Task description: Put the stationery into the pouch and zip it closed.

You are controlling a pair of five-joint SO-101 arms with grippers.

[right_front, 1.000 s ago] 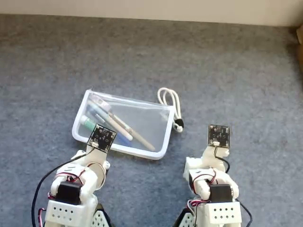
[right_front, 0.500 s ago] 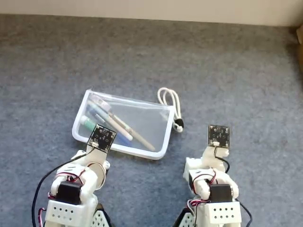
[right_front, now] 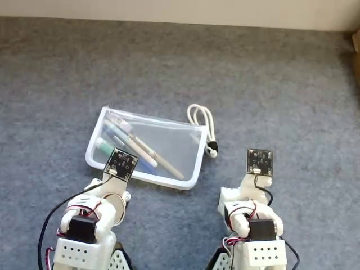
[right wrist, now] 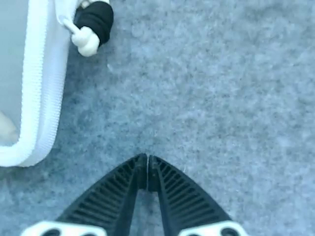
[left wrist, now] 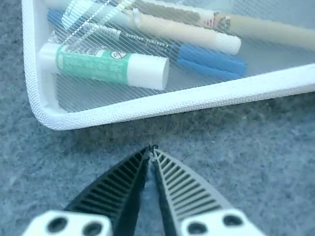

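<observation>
Grey carpet (right_front: 270,79) covers the whole work surface.

Item 1: white see-through pouch (right_front: 185,143), lying flat ahead of the left arm, with its long edges slightly slanted.
- The stationery is inside it, seen through the mesh wall.
- Contents:
  - glue stick (left wrist: 106,66) with a green label and a white cap, nearest the pouch's rounded corner
  - blue pen (left wrist: 211,61), just beside the glue stick
  - cream pen (left wrist: 182,34), lying against the blue one
- Further pieces lie deeper in and are too indistinct to name.
- Whether the zip is fully drawn cannot be told.

Item 2: white cord loop (right_front: 201,119), fixed at the pouch end nearer the right arm and spread on the carpet. It carries a black toggle (right wrist: 93,19), just beside the pouch's border.

Item 3: left gripper (left wrist: 151,148).
- The black ribbed fingers are pressed together and hold nothing.
- The tips are over bare carpet, near the pouch's long border but apart from it.

Item 4: right gripper (right wrist: 147,158).
- The fingers are likewise clenched and empty.
- It is over carpet beside the pouch's corner, touching neither the pouch nor the toggle.
</observation>
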